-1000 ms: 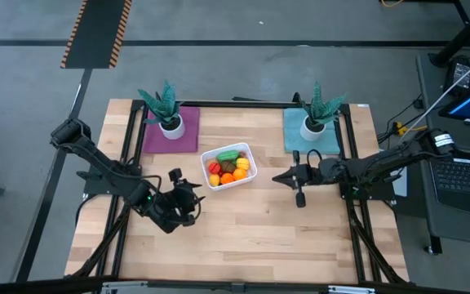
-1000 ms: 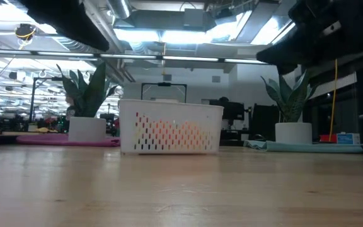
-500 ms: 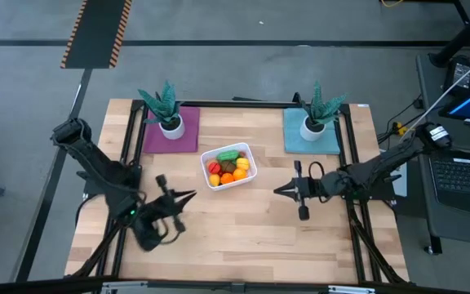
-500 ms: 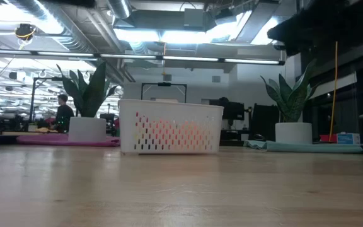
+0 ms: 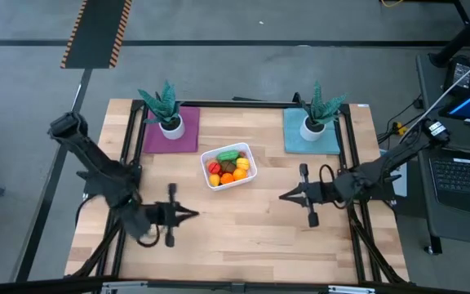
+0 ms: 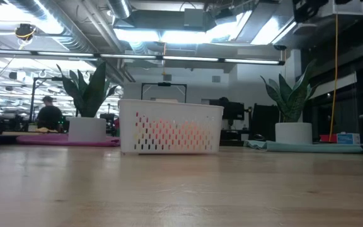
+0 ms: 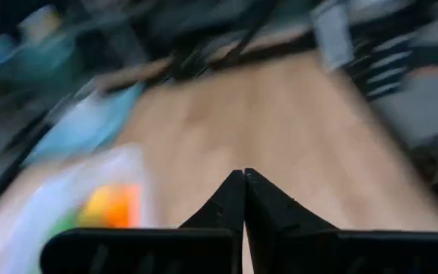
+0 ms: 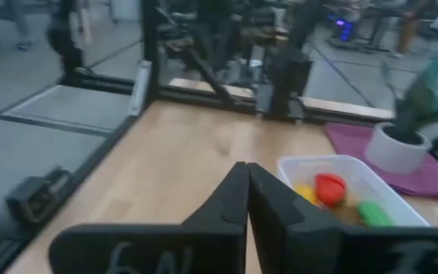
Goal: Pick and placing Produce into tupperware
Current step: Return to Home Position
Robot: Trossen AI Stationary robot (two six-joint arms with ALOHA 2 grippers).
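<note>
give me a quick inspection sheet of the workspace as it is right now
surface: wooden table, no spills seen
job's things: tupperware mid-table, holding the produce; no loose pieces seen
clutter: one potted plant on a purple mat, another potted plant on a teal mat
end effectors: left end effector shut, empty; right end effector shut, empty; both off the tupperware
cables: cable loop on the right arm
surroundings: laptop beside the table; person far behind

Low view: Produce (image 6: 169, 132) just colour patches thru tupperware (image 6: 169, 108) wall; pieces can't be told apart.
</note>
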